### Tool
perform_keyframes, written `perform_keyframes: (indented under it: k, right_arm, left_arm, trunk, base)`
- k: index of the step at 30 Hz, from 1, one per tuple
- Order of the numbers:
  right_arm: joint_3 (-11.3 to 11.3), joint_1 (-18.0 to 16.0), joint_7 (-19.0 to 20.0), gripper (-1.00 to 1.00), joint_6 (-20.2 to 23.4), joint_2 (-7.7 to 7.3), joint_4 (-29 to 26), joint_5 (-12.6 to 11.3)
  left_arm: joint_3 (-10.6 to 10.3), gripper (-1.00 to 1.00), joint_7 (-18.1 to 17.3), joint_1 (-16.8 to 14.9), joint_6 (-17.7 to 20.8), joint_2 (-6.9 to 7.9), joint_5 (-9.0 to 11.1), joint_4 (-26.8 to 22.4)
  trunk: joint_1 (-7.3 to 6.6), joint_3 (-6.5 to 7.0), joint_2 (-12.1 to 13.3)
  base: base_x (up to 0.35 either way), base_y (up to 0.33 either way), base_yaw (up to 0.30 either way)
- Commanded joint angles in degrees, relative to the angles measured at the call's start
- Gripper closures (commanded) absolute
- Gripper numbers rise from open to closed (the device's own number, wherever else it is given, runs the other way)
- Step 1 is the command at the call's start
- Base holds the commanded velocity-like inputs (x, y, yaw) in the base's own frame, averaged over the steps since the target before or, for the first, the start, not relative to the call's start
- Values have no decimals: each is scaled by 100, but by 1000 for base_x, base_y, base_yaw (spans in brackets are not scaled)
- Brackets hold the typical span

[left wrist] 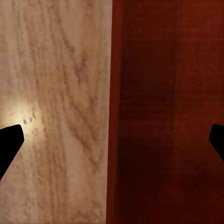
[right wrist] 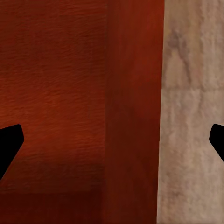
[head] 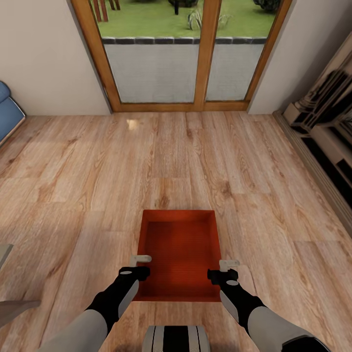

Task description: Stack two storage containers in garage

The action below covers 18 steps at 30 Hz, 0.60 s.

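One orange-red storage container (head: pixel 178 249) sits on the light wood plank floor of the living room, straight in front of me. My left gripper (head: pixel 141 264) hovers over its left wall and my right gripper (head: pixel 226 270) over its right wall. In the left wrist view the left gripper (left wrist: pixel 112 140) is open, its dark fingertips (left wrist: pixel 10 142) spread to either side of the container wall (left wrist: pixel 116 116). The right gripper (right wrist: pixel 112 140) is open in the same way, straddling the right wall (right wrist: pixel 135 116). Neither gripper holds anything.
Wood-framed glass doors (head: pixel 208 54) close off the far wall. A blue sofa (head: pixel 7 115) pokes in at the left edge. A beige unit with dark openings lines the right side. My base (head: pixel 176 338) is just behind the container, with a grey object (head: pixel 12 308) at lower left.
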Motion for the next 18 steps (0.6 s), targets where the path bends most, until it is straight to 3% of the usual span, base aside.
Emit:
perform_keyframes:
  k: [1,14,18]
  right_arm:
    - [49,-3,-32,-100,-11,-3,1,-60]
    - [64,-3,-32,-100,-13,-1,1,-60]
    - [66,-3,-30,-100,-13,-1,1,-60]
  left_arm:
    - [-41,-100,53,-2,22,6,60,-10]
    - [-41,-100,53,-1,22,10,60,-3]
    - [-41,-100,53,1,22,8,60,-1]
  trunk:
    - [-1,-3,-1]
    - [-1,-3,-1]
    - [87,-75,-162]
  base:
    - [0,0,0]
    - [0,0,0]
    - [0,0,0]
